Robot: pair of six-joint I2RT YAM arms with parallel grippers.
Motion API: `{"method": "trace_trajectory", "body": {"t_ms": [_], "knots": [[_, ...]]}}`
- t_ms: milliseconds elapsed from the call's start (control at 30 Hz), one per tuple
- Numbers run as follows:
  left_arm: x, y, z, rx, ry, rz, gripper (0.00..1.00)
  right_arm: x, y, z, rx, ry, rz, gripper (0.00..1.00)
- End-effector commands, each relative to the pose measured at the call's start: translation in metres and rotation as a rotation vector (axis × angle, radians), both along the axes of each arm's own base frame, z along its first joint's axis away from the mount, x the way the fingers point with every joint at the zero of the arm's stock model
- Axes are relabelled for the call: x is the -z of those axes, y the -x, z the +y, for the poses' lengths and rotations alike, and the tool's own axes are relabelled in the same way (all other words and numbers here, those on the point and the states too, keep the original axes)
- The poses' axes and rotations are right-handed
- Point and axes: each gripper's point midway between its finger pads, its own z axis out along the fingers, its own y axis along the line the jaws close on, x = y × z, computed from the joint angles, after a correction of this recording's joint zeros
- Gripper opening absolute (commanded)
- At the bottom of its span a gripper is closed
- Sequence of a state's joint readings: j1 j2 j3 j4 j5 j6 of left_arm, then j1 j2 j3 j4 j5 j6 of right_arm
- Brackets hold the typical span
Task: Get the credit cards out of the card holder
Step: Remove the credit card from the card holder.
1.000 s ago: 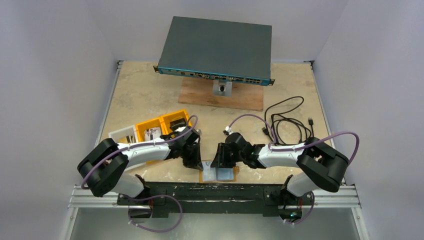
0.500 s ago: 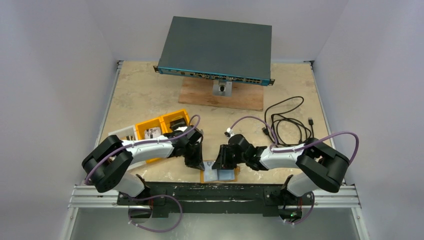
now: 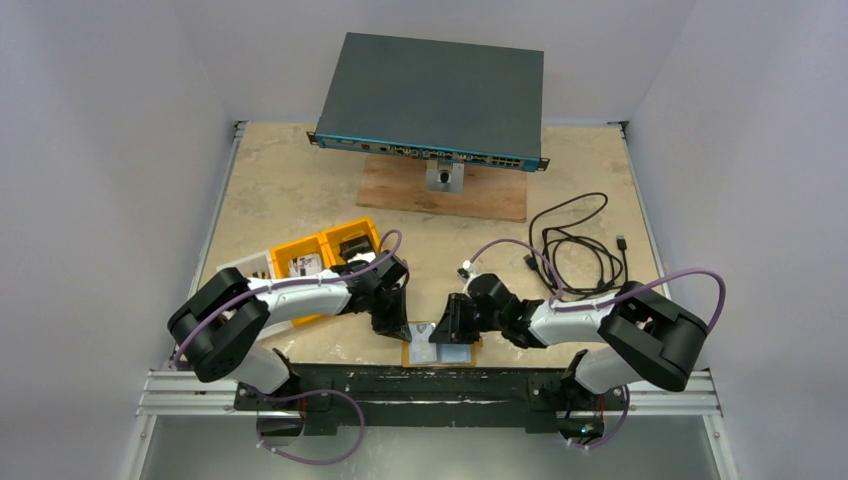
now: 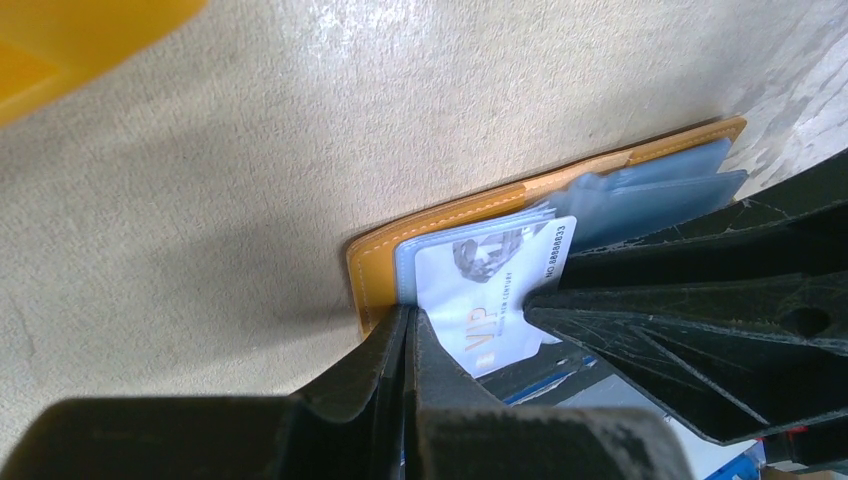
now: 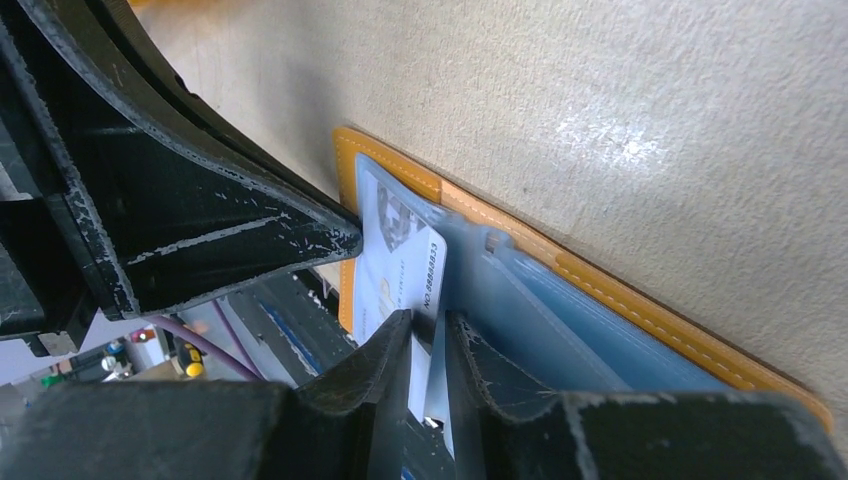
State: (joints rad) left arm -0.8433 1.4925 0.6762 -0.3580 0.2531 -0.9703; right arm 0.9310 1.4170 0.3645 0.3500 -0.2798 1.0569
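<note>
The card holder point(image 3: 462, 354) is a tan-orange wallet lying open at the table's near edge, its clear blue sleeves point(image 5: 560, 330) showing. A white credit card point(image 4: 490, 290) printed "VIP" sticks partly out of the left sleeve. My left gripper point(image 4: 410, 315) is shut with nothing between its fingers, and its tips rest on the wallet's left border point(image 4: 370, 275). My right gripper point(image 5: 428, 325) is part open around the card's point(image 5: 400, 265) edge, with a sleeve leaf also between its fingers. From above, the left gripper point(image 3: 392, 328) and right gripper point(image 3: 443, 330) face each other over the wallet.
Yellow bins point(image 3: 320, 255) and a white one stand behind the left arm. A dark network switch point(image 3: 435, 95) sits on a wooden board point(image 3: 445, 195) at the back. A black cable point(image 3: 575, 240) coils at the right. A black rail point(image 3: 430, 380) runs along the table's near edge.
The right gripper's jaws have narrowed onto the card, and it has shifted right and nearer the table's edge. The card now shows white above the wallet. The left gripper has hardly moved.
</note>
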Motion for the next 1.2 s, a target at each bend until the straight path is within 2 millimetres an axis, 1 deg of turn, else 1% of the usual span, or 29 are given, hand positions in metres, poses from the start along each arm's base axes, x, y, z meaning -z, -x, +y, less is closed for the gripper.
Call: {"method": "trace_trajectory", "body": {"t_ms": [0,233,433,633,933,1100,1167], "knots": [[0.030,0.003,0.030,-0.037,-0.169,-0.002,0.00,-0.014,0.001,0.005,-0.005,-0.086,-0.005,0.20],[0.031,0.003,0.031,-0.041,-0.179,-0.002,0.00,-0.015,-0.002,0.001,0.013,-0.104,-0.002,0.14],[0.031,0.003,0.034,-0.044,-0.193,-0.002,0.00,-0.015,-0.002,0.000,0.016,-0.108,-0.002,0.03],[0.031,0.001,0.038,-0.048,-0.212,-0.008,0.00,-0.011,-0.005,-0.008,0.034,-0.080,-0.010,0.00],[0.032,0.000,0.044,-0.057,-0.224,-0.005,0.00,-0.004,-0.007,-0.021,0.056,-0.042,-0.012,0.00],[0.032,0.000,0.045,-0.058,-0.226,-0.006,0.00,-0.004,-0.008,-0.028,0.070,-0.039,-0.018,0.01],[0.031,-0.001,0.043,-0.056,-0.219,-0.005,0.00,-0.006,-0.008,-0.027,0.061,-0.056,-0.020,0.13]]}}
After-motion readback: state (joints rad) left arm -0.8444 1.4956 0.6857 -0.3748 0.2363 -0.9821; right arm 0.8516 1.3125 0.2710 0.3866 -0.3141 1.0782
